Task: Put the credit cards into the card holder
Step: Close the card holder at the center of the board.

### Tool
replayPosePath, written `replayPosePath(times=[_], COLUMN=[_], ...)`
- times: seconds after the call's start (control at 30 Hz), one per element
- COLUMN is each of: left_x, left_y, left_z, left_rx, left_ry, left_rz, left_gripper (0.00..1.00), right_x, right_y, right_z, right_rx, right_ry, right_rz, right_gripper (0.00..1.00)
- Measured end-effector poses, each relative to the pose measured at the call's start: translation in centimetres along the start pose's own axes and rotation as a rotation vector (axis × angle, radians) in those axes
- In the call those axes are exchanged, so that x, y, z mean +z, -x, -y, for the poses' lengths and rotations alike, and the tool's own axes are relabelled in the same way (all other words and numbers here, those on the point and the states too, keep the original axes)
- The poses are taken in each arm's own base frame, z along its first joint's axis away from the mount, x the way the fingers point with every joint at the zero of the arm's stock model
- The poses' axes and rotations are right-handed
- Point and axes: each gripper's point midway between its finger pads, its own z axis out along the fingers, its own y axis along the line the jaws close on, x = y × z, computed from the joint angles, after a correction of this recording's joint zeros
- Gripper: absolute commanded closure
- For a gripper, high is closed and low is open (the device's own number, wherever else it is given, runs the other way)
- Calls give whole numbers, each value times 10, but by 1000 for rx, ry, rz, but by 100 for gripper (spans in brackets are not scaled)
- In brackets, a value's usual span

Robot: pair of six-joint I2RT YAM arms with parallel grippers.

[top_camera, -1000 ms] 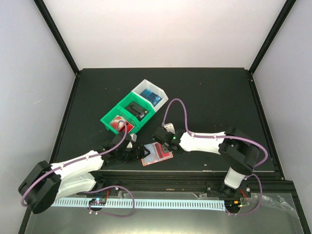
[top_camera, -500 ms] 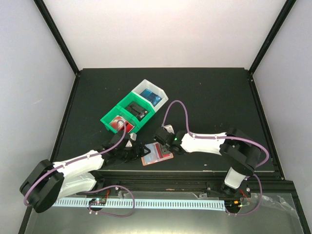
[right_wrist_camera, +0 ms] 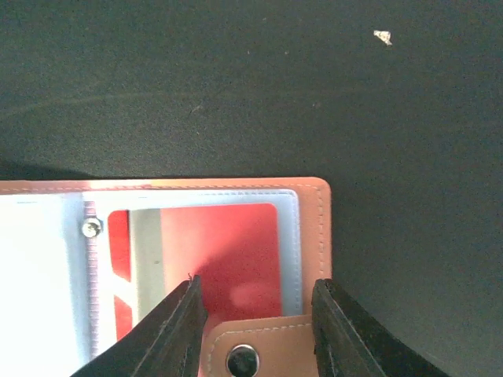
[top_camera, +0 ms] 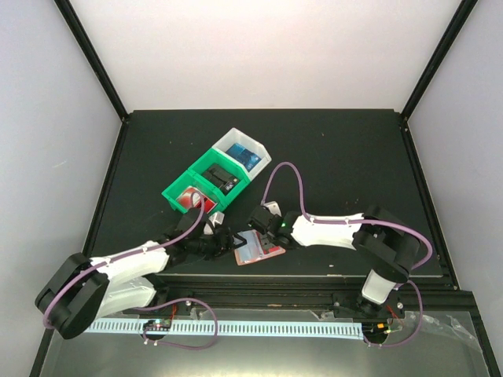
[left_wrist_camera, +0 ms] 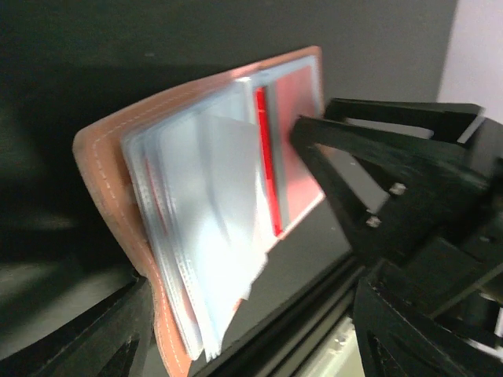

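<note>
One credit card [top_camera: 189,199] is noted in the green bin [top_camera: 187,171], rear-left of the arms. The left gripper [top_camera: 220,242] is held spread wide, with the near end of the card holder [top_camera: 255,248] between its fingers. The card holder is laid open near the table's [top_camera: 338,157] front edge. A second credit card [right_wrist_camera: 224,259], red, is seen sleeved inside. The right gripper [right_wrist_camera: 251,312] is parted, set astride the snap tab [right_wrist_camera: 242,360].

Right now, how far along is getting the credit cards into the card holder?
Done: one red card sits in a clear sleeve of the open card holder. In hand: the left gripper and right gripper flank the holder, jaws open, neither carrying a card. Left: what looks like a second card lies in the green bin.
</note>
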Motion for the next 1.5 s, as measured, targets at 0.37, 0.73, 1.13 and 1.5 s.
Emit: replayPosePath(times=[0.37, 0.73, 1.13, 1.5], left_x=[-7, 10, 36, 45], left_y=[1, 7, 2, -2], left_z=[49, 64, 77, 82], left_rx=[118, 163, 164, 158], left_ry=[-188, -233, -272, -277], left_rz=[-22, -74, -136, -159], left_gripper=[31, 40, 45, 45], right_x=[2, 3, 0, -31], right_y=[2, 3, 5, 12], right_z=[-2, 1, 6, 32], right_rx=[21, 79, 235, 309], right_ry=[20, 91, 252, 201], right_rz=[13, 18, 26, 110], right_gripper=[60, 62, 67, 71])
